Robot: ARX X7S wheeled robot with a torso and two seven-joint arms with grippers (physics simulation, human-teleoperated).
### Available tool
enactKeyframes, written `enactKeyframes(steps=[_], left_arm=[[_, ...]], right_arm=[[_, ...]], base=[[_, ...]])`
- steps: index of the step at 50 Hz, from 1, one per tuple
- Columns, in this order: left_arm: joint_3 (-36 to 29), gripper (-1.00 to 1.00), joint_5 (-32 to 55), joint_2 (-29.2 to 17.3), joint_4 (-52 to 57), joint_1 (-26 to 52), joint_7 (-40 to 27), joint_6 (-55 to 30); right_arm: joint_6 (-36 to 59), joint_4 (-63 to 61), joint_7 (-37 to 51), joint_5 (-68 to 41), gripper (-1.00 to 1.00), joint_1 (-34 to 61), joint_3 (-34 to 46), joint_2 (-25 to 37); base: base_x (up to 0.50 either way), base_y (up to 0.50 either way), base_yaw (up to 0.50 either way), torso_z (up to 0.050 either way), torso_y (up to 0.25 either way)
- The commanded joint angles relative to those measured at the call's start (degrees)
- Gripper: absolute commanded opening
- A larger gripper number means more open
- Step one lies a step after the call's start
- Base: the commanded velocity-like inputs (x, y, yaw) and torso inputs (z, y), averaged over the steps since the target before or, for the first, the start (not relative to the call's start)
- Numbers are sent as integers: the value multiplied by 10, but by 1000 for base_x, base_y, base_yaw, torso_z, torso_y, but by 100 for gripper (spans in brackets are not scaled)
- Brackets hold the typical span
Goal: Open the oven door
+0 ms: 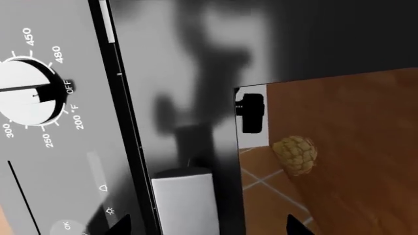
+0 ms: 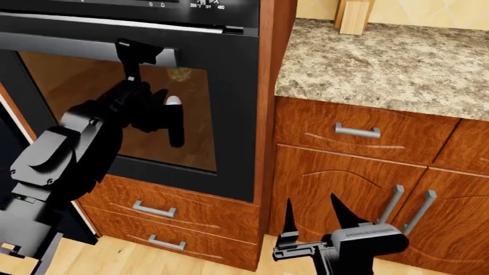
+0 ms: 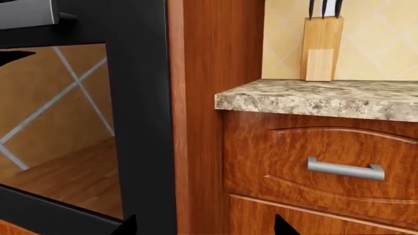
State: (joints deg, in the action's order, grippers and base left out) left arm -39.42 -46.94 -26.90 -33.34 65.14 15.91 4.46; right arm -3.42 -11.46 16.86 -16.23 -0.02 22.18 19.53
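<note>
Head view: the black-framed oven door with tinted glass (image 2: 153,109) is set in the reddish-brown wood cabinet (image 2: 273,86), left of the speckled granite tabletop (image 2: 382,63). The left pincer (image 2: 136,51) reaches its silver bar handle (image 2: 68,44); whether it grips, I cannot tell. The right pincer (image 2: 313,213) hangs low, prongs apart.

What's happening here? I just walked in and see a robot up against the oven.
The robot's left claw is raised to the silver bar handle at the top of the oven door; whether it grips the bar cannot be told. The door looks shut or barely cracked. The right claw hangs open and empty, low by the wooden cabinet doors.
</note>
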Motion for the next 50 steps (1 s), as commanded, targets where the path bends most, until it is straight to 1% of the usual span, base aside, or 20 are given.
enactKeyframes(steps=[1, 14, 21, 29, 35, 40, 46, 47, 50], left_arm=[[10, 100, 1, -1, 7, -4, 18, -33], [8, 100, -8, -5, 8, 8, 23, -43], [-7, 100, -22, 3, -24, 33, 6, -26], [-27, 100, -31, 22, -71, 64, -5, -1], [-44, 100, -36, 48, -134, 85, -26, 24], [-48, 100, -31, 68, -179, 94, -43, 34], [-44, 100, -22, 81, -201, 94, -54, 36], [-37, -100, -17, 83, -203, 94, -55, 29], [-21, -100, -4, 86, -196, 90, -48, 8]], right_arm=[[-1, -3, 3, -1, 100, -3, 0, 3], [1, -6, 6, -2, 100, -3, 1, 5], [-2, -2, 5, -3, 100, -2, 2, 4], [-3, -4, 7, -3, 100, -3, 4, 5], [-4, -6, 8, -3, 100, -5, 5, 6], [-4, -6, 9, -4, 100, -6, 4, 7], [-6, -6, 14, -5, 100, -5, 1, 6], [-6, -7, 14, -5, 100, -5, 1, 7], [-7, -7, 15, -5, 100, -6, 0, 7]], base=[[0, 0, 0, 0, 0], [0, 0, 0, 0, 0], [0, 0, 0, 0, 0], [0, 0, 0, 0, 0], [0, 0, 0, 0, 0], [0, 0, 0, 0, 0], [0, 0, 0, 0, 0], [0, 0, 0, 0, 0], [0, 0, 0, 0, 0]])
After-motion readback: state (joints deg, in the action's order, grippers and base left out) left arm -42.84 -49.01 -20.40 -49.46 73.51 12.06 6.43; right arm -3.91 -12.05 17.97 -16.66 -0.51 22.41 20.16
